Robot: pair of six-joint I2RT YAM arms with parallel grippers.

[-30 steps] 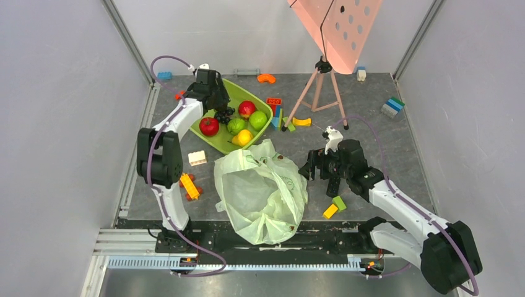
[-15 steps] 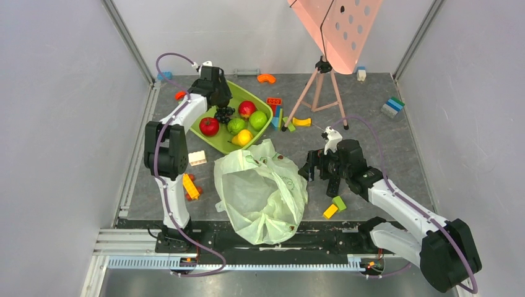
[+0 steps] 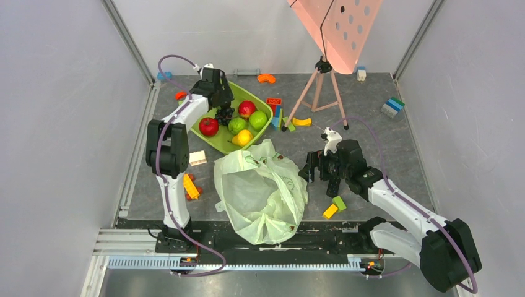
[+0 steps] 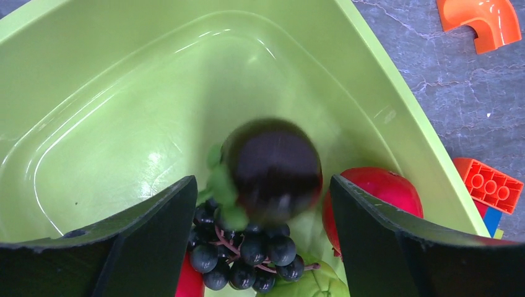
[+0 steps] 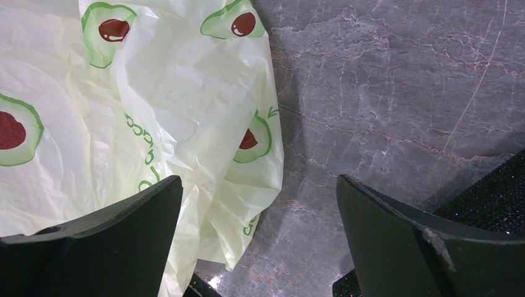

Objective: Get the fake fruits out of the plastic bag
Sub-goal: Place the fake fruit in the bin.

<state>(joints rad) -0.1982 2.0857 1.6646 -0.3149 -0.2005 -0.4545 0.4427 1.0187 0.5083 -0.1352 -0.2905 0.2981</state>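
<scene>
1. my left end effector (image 3: 217, 103) has opened a little wider than a second ago. its fingers now stand spread, pinching nothing.
2. the dark round fruit (image 4: 272, 168) sits between them, touching neither. it's blurred, so i judge it released and dropping into the green tub (image 4: 124, 93).
3. just below it lies the grape bunch (image 4: 247, 253), and the red apple (image 4: 374, 195) is by the right finger.
4. that looks like one more fruit delivered. i can't tell whether the plastic bag (image 3: 260, 192) holds anything more.
5. against the earlier frame, the left arm's elbow has swung up and inward, while the end effector stays above the tub's far corner.
6. my right end effector (image 3: 317, 175) has barely moved. its jaws are spread wider and empty, with the bag's edge just under the left finger and a black textured thing under the right, bare surface between.
7. the bag itself lies crumpled as before.
</scene>
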